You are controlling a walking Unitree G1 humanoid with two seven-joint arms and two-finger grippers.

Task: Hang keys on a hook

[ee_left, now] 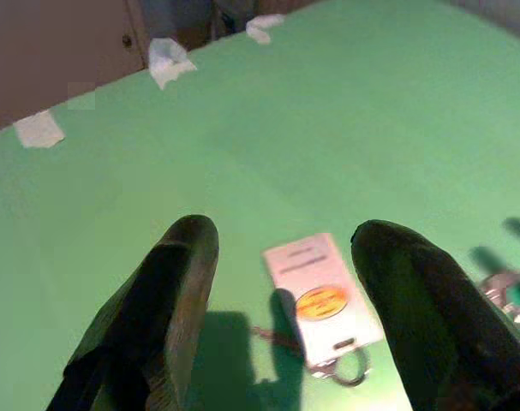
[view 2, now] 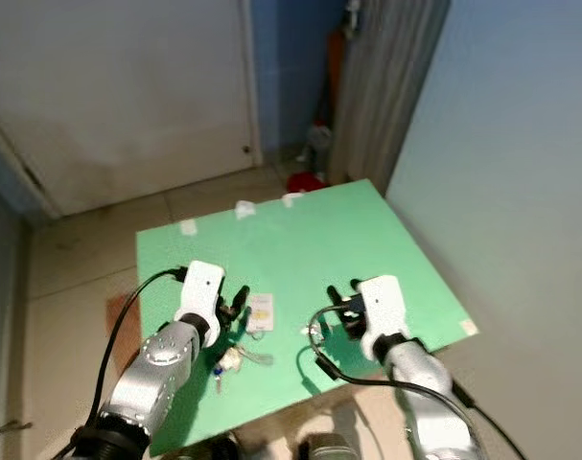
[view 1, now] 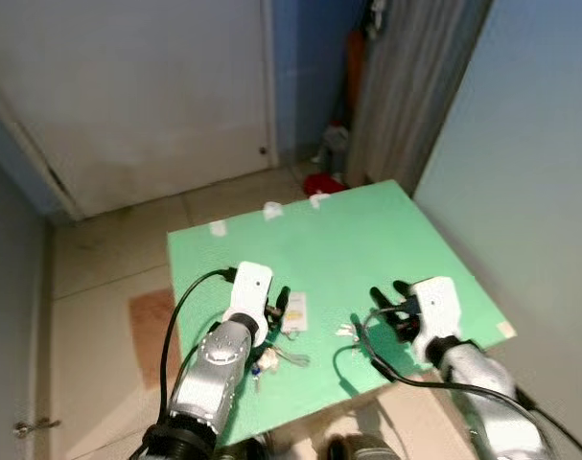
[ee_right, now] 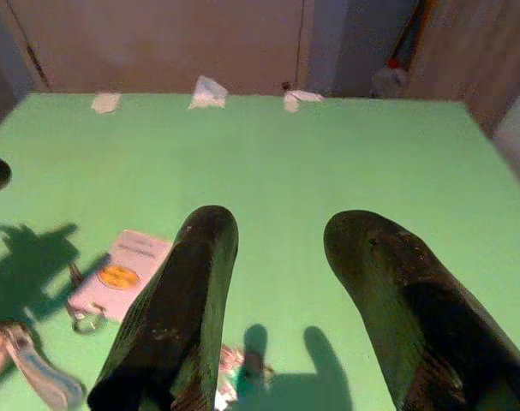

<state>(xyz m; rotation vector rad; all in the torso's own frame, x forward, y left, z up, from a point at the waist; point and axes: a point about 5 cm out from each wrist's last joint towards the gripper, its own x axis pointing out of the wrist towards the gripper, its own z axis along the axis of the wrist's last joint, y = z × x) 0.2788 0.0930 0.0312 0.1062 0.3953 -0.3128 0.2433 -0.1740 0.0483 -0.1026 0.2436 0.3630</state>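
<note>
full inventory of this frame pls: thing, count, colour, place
Green board: 1, green, flat in front of the robot, above a tiled floor.
Pieces of tape: 3, white, in a row along the board's far edge.
Tag: 1, white with an orange mark, on the board by the left gripper, a ring at its near end.
Keys: 1 bunch, silvery with a blue bit, on the board near its front edge, beside the left arm.
Small keyring bundle: 1, pale with a green bit, on the board left of the right gripper.
Door: 1, white, behind the board.
Red object: 1, on the floor past the board.
Left gripper: black fingers open, over the tag.
Right gripper: black fingers open, over bare board.
</note>
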